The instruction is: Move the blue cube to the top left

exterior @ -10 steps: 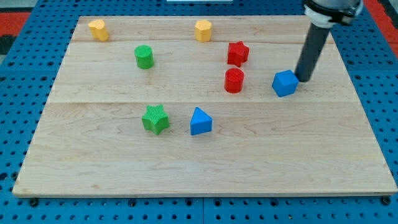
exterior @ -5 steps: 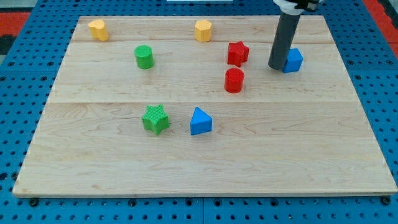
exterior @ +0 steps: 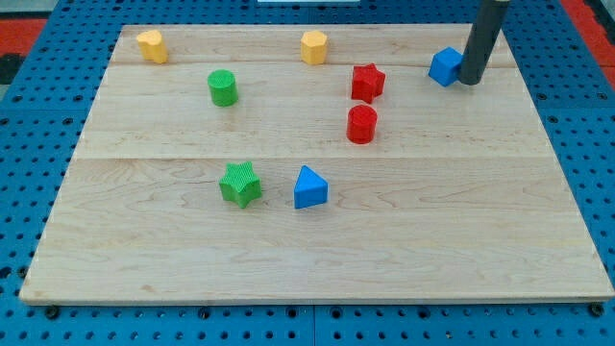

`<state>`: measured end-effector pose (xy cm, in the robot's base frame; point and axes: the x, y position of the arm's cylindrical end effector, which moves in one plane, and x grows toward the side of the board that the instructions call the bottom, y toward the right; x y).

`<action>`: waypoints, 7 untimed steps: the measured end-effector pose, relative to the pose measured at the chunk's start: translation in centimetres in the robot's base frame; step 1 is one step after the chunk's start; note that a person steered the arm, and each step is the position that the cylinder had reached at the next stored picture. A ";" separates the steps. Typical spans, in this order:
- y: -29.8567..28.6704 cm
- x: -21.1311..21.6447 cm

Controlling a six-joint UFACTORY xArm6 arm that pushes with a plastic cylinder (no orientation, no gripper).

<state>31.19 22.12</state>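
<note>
The board (exterior: 317, 250) was pale wood in long glued planks, lying on a blue pegboard (exterior: 29, 192) dotted with holes. The blue cube (exterior: 444, 66) sat near the view's top right, and the rod's tip (exterior: 468, 81) stood touching its right side; there was no claw to be open or closed (just a plain dark cylinder). I counted eight smooth plastic blocks. Two were blue: the cube and a blue wedge-like block (exterior: 309, 187) low in the middle. Two were red, a red star (exterior: 367, 82) above a red cylinder (exterior: 361, 124). Two were green, a green cylinder (exterior: 222, 87) and a green star (exterior: 240, 183). Two yellow blocks sat along the top, one at the left corner (exterior: 150, 45) and one mid-edge (exterior: 313, 46).
</note>
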 end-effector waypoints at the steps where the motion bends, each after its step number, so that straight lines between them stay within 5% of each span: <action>1: -0.8 1.4; 7: -11.5 -4.2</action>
<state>26.99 10.59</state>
